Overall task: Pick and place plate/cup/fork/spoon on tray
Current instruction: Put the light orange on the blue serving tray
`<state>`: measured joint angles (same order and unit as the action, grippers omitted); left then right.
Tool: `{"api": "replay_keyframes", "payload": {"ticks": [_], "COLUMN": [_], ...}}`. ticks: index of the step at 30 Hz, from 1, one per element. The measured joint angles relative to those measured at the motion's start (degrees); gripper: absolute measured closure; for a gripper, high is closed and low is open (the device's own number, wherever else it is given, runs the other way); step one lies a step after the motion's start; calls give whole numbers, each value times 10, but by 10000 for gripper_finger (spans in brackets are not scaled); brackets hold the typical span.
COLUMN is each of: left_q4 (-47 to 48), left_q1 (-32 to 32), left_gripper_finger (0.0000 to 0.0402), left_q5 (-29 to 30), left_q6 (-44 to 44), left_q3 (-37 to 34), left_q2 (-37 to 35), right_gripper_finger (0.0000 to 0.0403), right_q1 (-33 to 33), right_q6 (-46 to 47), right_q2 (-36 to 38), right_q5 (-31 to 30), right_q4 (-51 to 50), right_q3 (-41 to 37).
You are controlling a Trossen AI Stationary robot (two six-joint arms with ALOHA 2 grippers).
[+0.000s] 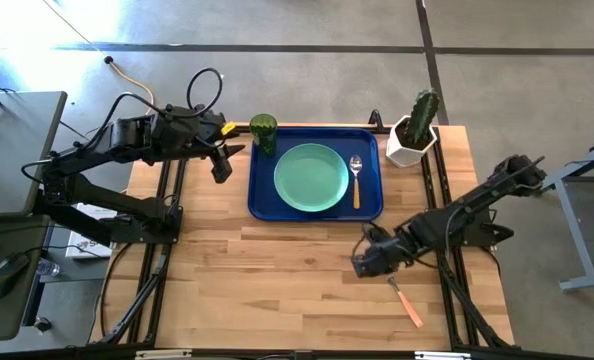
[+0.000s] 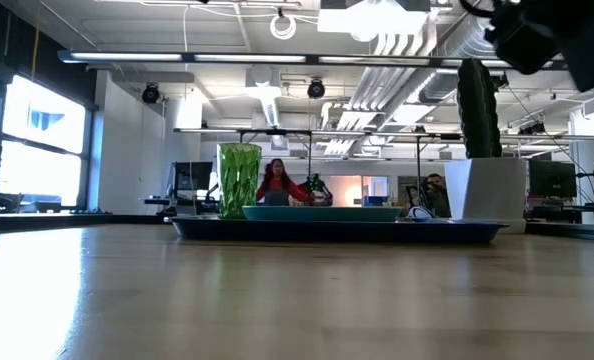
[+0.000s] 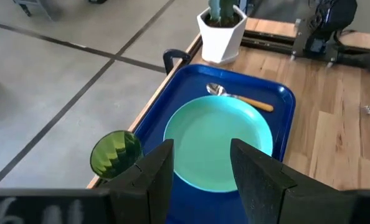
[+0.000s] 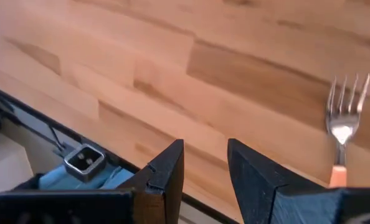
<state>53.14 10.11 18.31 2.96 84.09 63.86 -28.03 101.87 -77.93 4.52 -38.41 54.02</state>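
Note:
The dark-blue tray (image 1: 262, 205) lies at the table's far middle. On it are the mint-green plate (image 1: 311, 177) and, to the plate's right, the spoon (image 1: 356, 180). The green cup (image 1: 264, 130) stands upright at the tray's far left corner. The fork (image 1: 407, 300) lies flat on the bare wood near the front right and also shows in the right wrist view (image 4: 344, 124). My left gripper (image 1: 220, 160) is open and empty just left of the tray. My right gripper (image 1: 365, 264) is open and empty over the wood, just left of the fork's tines.
A white pot with a green cactus (image 1: 414, 135) stands just right of the tray's far right corner. Bare wood spreads between the tray and the table's near edge. In the low view, people show in the room behind the table.

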Motion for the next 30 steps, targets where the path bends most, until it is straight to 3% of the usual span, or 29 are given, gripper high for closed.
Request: {"api": "replay_keyframes", "payload": {"ticks": [23, 30], "left_q4": [2, 2], "left_q1": [0, 0], "left_gripper_finger": [255, 255], "left_q5": [0, 1], "left_q6": [119, 119], "left_q3": [0, 0], "left_q2": [0, 0], "right_gripper_finger": [288, 260], "right_q1": [-172, -200], "right_q6": [62, 74], "right_q2": [-1, -1], "right_q5": [-10, -11], "right_q4": [-139, -157], "right_q3": [0, -10]}}
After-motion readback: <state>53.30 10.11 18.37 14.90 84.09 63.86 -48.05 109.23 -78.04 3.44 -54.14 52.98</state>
